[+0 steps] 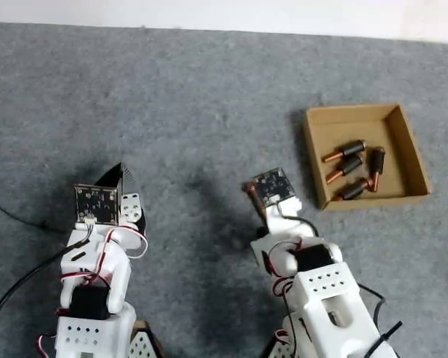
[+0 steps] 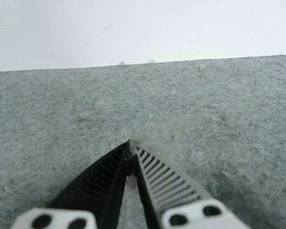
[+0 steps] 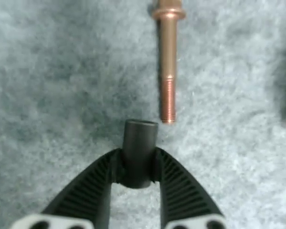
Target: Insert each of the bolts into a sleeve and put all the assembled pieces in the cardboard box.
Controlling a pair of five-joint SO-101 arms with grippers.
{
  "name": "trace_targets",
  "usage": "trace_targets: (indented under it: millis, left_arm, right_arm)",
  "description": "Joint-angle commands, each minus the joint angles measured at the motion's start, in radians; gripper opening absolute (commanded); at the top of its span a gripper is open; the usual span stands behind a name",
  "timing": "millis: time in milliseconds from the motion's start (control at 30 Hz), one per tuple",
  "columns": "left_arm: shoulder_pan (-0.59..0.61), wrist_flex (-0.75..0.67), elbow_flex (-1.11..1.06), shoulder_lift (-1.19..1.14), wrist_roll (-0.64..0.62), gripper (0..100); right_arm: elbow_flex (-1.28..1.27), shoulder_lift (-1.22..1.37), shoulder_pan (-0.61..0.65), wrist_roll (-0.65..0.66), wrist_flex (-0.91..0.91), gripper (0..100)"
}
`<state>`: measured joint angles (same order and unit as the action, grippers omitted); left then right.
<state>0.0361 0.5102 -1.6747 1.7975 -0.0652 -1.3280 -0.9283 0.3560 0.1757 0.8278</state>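
My right gripper [image 3: 138,155] is shut on a short black sleeve [image 3: 140,136], held low over the grey carpet with its open end facing forward. A copper bolt [image 3: 168,62] lies on the carpet just in front of it. Its threaded tip almost touches the sleeve's rim, slightly to one side. The cardboard box [image 1: 311,142] stands at the right of the high view and holds several assembled pieces [image 1: 345,167] of black sleeve and copper bolt. My left gripper [image 2: 131,149] is shut with nothing in it, raised over bare carpet at the left [image 1: 122,174].
Grey carpet [image 1: 209,104] covers the whole table, with a white wall along its far edge [image 2: 133,28]. The two arm bases stand at the near edge. Cables [image 1: 15,220] trail from the left arm.
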Motion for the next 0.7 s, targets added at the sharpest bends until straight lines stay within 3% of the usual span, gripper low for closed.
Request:
trace_targets:
  millis: [0,333,667]
  left_arm:
    - [-0.015,-0.026,-0.021,0.015,-0.006,1]
    - [-0.015,-0.026,-0.021,0.015,-0.006,1]
    - [-0.015,-0.026,-0.021,0.015,-0.006,1]
  right_arm:
    - [0.059,0.035,-0.015,0.002,0.005,0.4]
    - [0.162,0.394,-0.015,0.023,0.007,0.4]
    - [0.182,0.42,-0.091,0.021,0.004,0.4]
